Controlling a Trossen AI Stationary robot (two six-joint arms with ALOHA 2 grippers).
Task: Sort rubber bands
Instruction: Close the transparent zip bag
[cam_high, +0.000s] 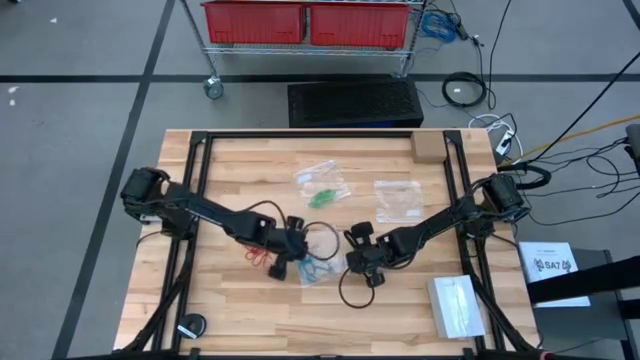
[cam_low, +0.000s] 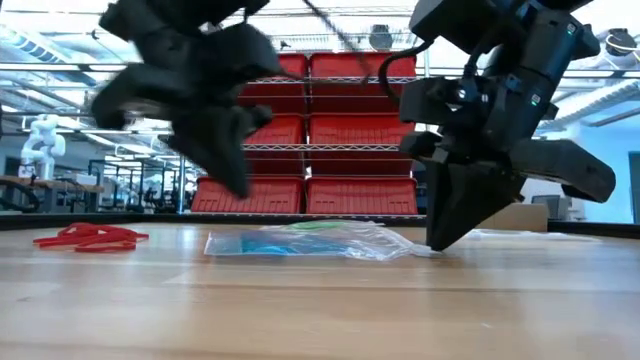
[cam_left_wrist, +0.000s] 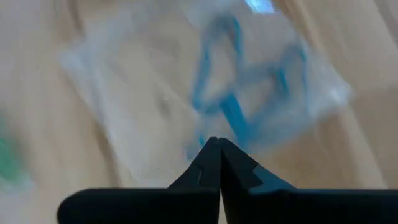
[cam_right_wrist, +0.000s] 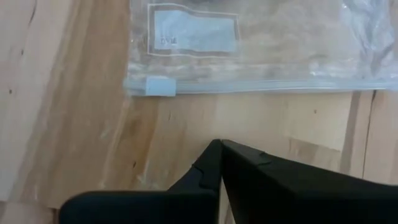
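Observation:
The red rubber bands (cam_high: 258, 255) (cam_low: 90, 237) lie loose on the wood. The blue rubber bands (cam_high: 318, 268) (cam_left_wrist: 239, 93) sit inside a clear bag (cam_low: 300, 241) between my two grippers. The green ones (cam_high: 322, 197) lie in another clear bag farther back. My left gripper (cam_high: 288, 262) (cam_left_wrist: 219, 146) (cam_low: 238, 180) is shut and hangs above the blue bag, clear of it. My right gripper (cam_high: 362, 268) (cam_low: 438, 243) (cam_right_wrist: 221, 146) is shut, its tips down at the table beside that bag's right end. A clear bag's zip edge (cam_right_wrist: 249, 87) lies just ahead of the right gripper. My right gripper points steeply down with its shut tips at the wood (cam_low: 470, 262), next to the bag's corner (cam_low: 412, 249). Whether the tips touch the wood or the bag, I cannot tell. Nothing shows between the fingers.
An empty clear bag (cam_high: 398, 200) lies at the back right and a small cardboard box (cam_high: 428, 148) at the far edge. A white packet (cam_high: 458, 305) sits near the right front corner and a black round thing (cam_high: 190, 327) at the left front. Black cables loop under both arms.

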